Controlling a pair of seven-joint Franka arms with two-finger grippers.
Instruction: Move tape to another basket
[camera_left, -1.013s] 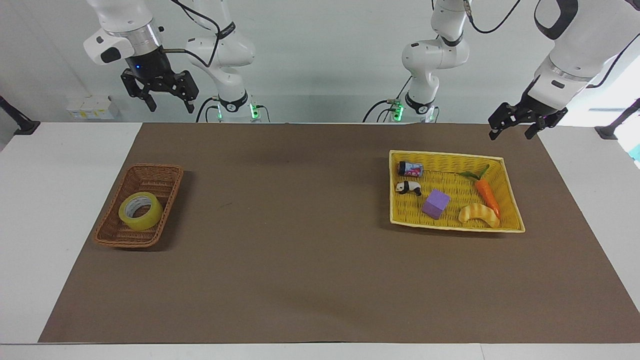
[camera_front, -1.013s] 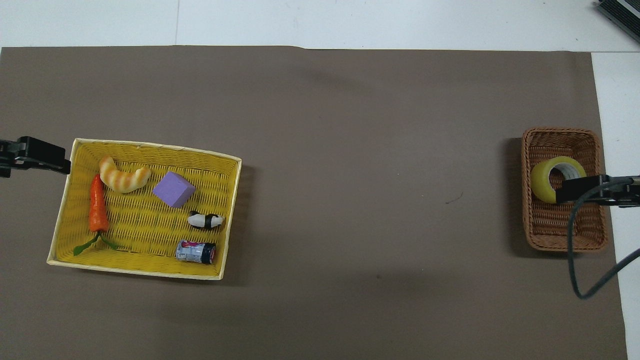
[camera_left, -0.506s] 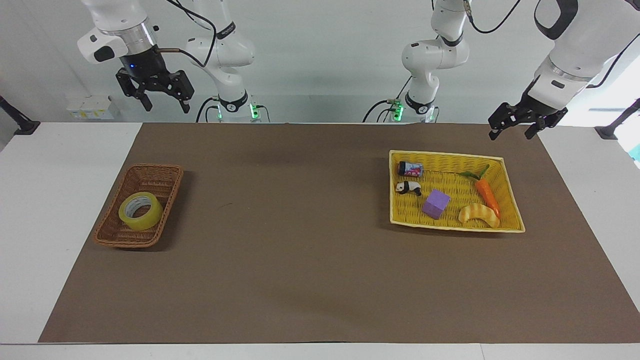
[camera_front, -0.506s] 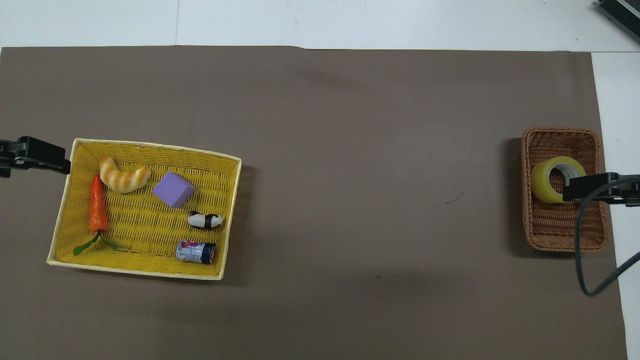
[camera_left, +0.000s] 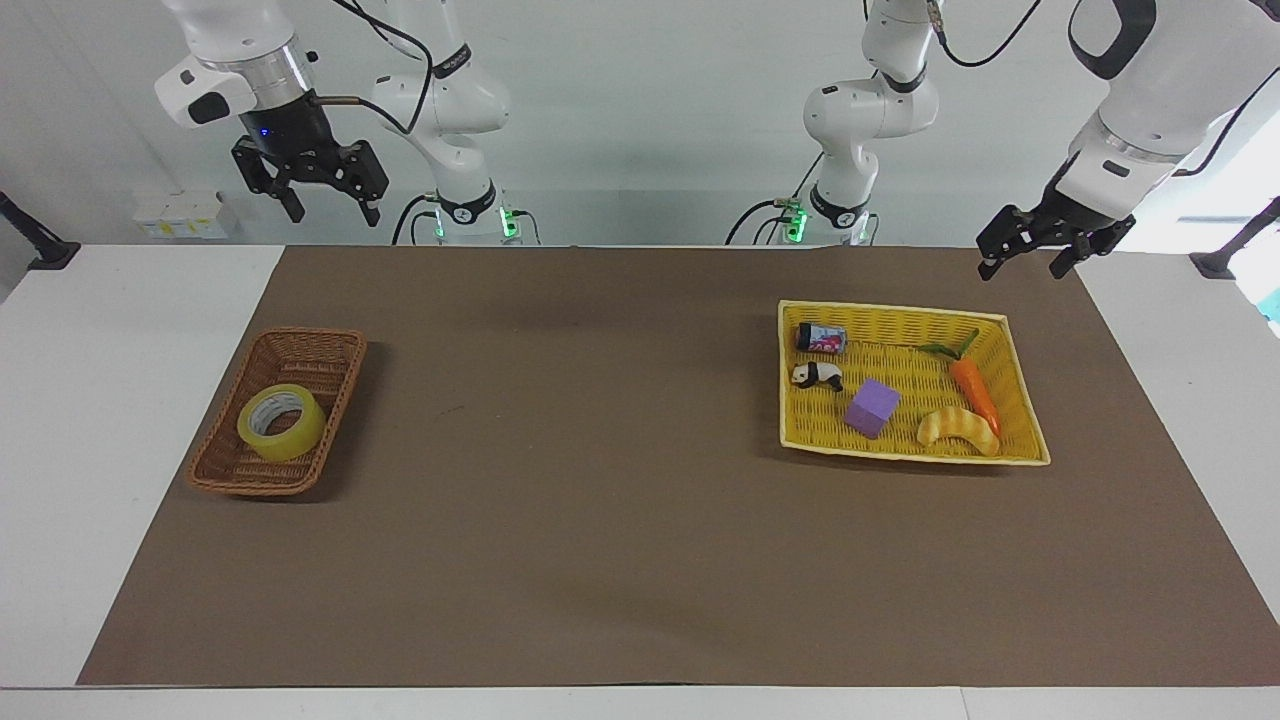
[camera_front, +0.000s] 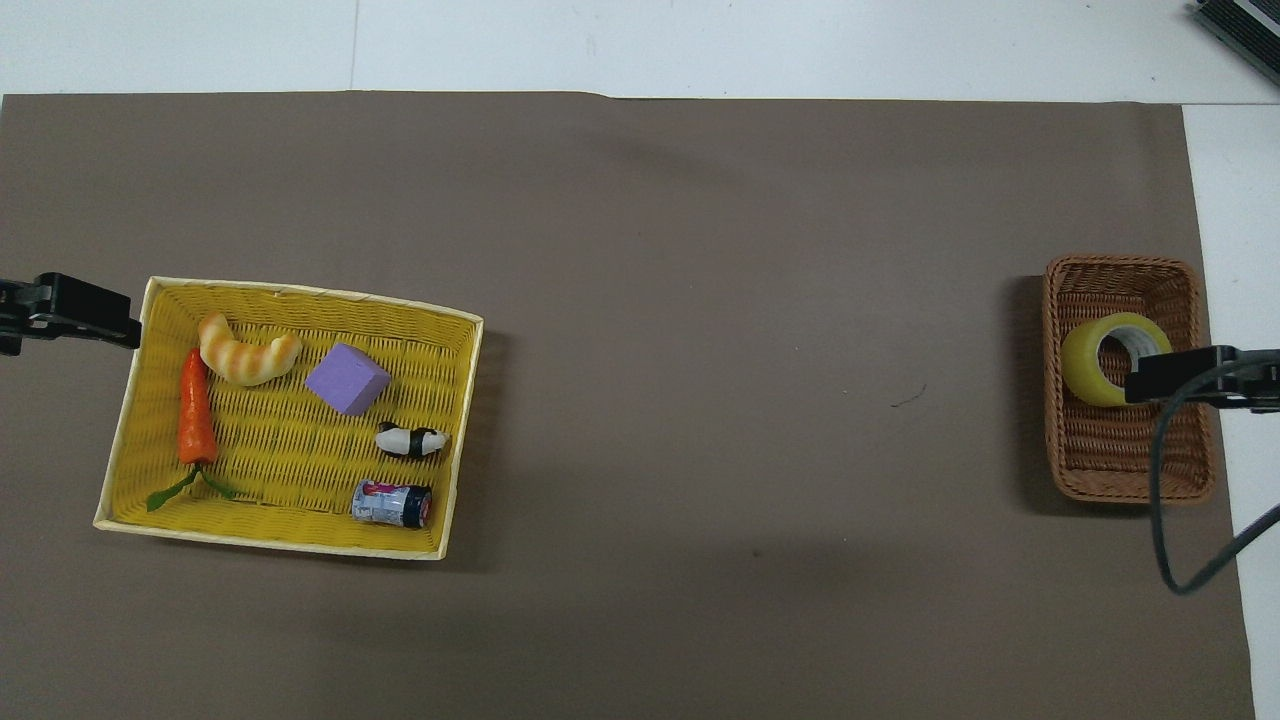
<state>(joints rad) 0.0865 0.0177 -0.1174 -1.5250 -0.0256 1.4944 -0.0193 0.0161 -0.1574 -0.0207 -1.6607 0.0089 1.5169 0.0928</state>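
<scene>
The yellow tape roll (camera_left: 281, 422) lies in the small brown wicker basket (camera_left: 300, 338) at the right arm's end of the table; both also show in the overhead view, the tape (camera_front: 1085, 365) inside the basket (camera_front: 1120, 264). My right gripper (camera_left: 335, 214) is open and empty, raised high, well above the basket. In the overhead view it (camera_front: 1195, 378) overlaps the tape's edge. My left gripper (camera_left: 1021, 270) is open and empty, hanging high above the mat beside the yellow tray basket (camera_left: 890, 309).
The yellow tray basket (camera_front: 300, 293) at the left arm's end holds a purple cube (camera_left: 871, 407), a carrot (camera_left: 975, 392), a croissant (camera_left: 958, 427), a toy panda (camera_left: 817, 375) and a small can (camera_left: 821, 338). A brown mat (camera_left: 600, 480) covers the table.
My right gripper has barely moved. The tape and the left arm have not moved.
</scene>
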